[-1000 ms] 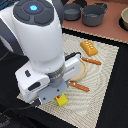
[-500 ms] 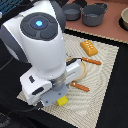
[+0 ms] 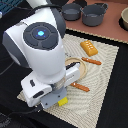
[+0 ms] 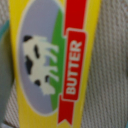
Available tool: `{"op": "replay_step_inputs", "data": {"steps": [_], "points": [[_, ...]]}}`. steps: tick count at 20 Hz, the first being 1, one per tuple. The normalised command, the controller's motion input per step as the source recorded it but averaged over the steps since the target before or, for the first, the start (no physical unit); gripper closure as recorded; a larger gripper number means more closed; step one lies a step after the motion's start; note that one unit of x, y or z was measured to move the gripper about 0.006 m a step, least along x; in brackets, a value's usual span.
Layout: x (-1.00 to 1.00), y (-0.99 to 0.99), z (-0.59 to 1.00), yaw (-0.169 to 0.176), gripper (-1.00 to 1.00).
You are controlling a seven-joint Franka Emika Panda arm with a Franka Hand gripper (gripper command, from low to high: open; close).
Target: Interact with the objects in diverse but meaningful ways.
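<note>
Bright yellow rectangular butter box (image 4: 50,65) fills wrist view, lying on the beige woven mat (image 3: 102,95); one corner peeks out beneath the arm. Fingers mostly hidden, so grip state unknown. Risk: descending off-centre could tip or skid the box

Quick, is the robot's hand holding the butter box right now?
End effector: cannot be told. The arm hides it in the exterior view; the wrist view shows only the yellow butter box close up and part of a blurred finger.

A bright yellow butter box (image 4: 50,60) with a cow picture and red "BUTTER" banner lies flat on the mat.
</note>
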Motion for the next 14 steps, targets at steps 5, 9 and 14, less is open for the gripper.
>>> {"op": "replay_step_inputs", "data": {"steps": [5, 9, 14], "points": [[0.2, -0.01, -0.02, 0.0, 1.0], [0.51, -0.02, 0.24, -0.066, 1.0], [0.66, 0.0, 0.53, -0.126, 1.0]]}}
